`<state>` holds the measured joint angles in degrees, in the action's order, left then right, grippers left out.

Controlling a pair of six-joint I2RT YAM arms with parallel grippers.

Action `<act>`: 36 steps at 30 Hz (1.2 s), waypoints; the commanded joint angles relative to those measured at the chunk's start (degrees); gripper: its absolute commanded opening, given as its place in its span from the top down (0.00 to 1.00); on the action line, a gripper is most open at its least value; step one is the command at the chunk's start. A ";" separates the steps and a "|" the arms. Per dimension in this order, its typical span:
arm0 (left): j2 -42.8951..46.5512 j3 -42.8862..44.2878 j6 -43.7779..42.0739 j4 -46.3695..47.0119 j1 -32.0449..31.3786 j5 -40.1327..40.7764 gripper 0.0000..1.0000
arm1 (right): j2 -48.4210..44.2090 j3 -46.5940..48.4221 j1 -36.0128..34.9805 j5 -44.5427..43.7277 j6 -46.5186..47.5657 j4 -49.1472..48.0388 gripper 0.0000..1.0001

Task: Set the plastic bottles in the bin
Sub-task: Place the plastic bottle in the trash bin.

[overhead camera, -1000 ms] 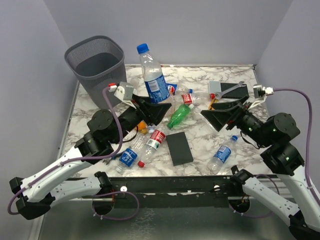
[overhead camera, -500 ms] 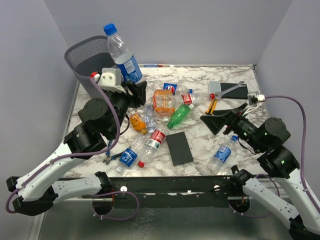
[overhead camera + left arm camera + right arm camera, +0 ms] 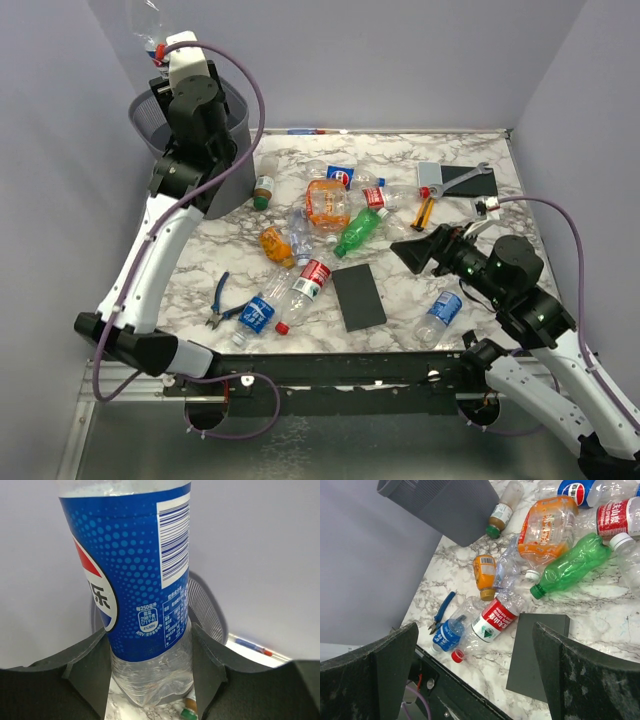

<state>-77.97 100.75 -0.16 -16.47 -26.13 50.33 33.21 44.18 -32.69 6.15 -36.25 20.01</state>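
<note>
- Overhead, we see the left tool (image 3: 158,58) high up, above the rim of the bin (image 3: 238,170). It is clamped on a blue-label bottle (image 3: 149,24) whose clear top sticks up past it.
- The right tool (image 3: 408,250) hangs well above the desk (image 3: 470,140) with its jaws spread wide and nothing between them. The loose bottles lie ahead of it and to its left.
- From the left wrist, we find that bottle upright between the fingers (image 3: 87,667), which press on its clear part under the label. The bin's mesh wall shows behind the bottle.
- From the right wrist, we see that tool empty. Beneath it lie a red-label bottle (image 3: 492,620) and a black slab (image 3: 535,650). Farther ahead are a green bottle (image 3: 570,566), an orange bottle (image 3: 547,527) and an amber bottle (image 3: 502,510) just beside the bin. Blue pliers (image 3: 442,612) lie to the tool's left.
</note>
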 commanded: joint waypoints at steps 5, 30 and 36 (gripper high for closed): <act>-9.87 4.93 6.83 -0.82 11.23 -10.55 1.00 | -2.58 -0.03 -0.45 -0.24 -1.04 3.80 0.01; -12.00 -4.12 5.26 8.08 15.56 -13.51 0.01 | -0.75 2.13 -0.41 -5.85 3.47 5.10 0.00; -6.20 -2.77 2.65 6.80 9.73 -11.24 0.01 | -0.71 3.90 -0.45 -8.08 4.64 7.14 0.00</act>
<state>-90.67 95.70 4.49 -9.78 -11.92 38.00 32.75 45.89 -32.69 1.23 -33.50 24.53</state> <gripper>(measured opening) 0.989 0.998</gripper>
